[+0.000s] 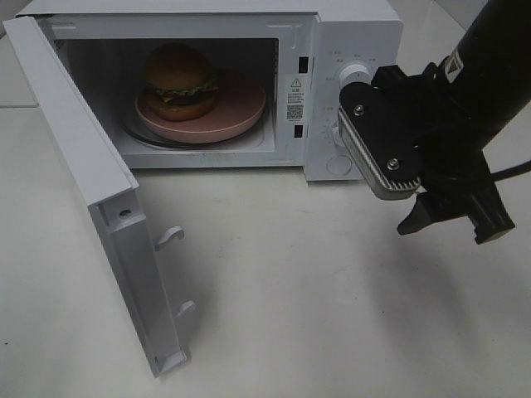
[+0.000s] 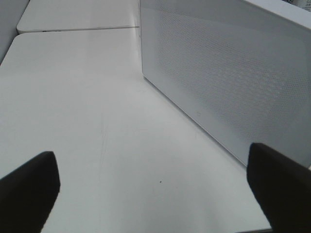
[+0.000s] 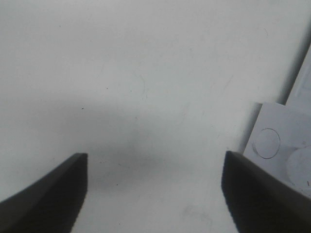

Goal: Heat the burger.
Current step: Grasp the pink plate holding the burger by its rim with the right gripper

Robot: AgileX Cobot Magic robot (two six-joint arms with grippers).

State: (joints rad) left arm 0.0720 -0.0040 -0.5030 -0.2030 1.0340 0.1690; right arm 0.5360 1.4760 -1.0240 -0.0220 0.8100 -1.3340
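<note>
Right jaws: I saw the black fingers of the right gripper [image 3: 155, 160] spread wide with only bare tabletop between them; they held nothing.
Left jaws: the left gripper [image 2: 150, 165] also stood fully spread, its two dark fingertips at the far edges of its wrist view, and it gripped nothing.
Burger: the tall double-stacked burger [image 1: 181, 79], with its glossy brown domed bun, green lettuce frill and dark patties, sat inside the oven cavity, near the middle of the cavity's width as I saw it from the high camera.
Plate: the burger rested on a round pink plate [image 1: 241, 112], which lay flat on the cavity floor and filled most of its width.
Oven: the white box-shaped microwave oven [image 1: 357, 33] stood at the back of the table, with its control panel and a round white knob [image 1: 355, 75] on its right.
Door: the white hinged microwave door [image 1: 75, 157] was swung fully out to the left, and two latch hooks [image 1: 170, 236] stuck out from its free edge.
Right arm: the black arm hung in front of the control panel, fingers pointing down over the table, clear of the cavity and well apart from the burger.
Left wrist view: a white panel with a fine dotted mesh [image 2: 233, 73] stood upright just beside the gripper; I could not tell which part of the oven it was.
Table: the plain white tabletop [image 1: 332, 290] lay under both grippers.
</note>
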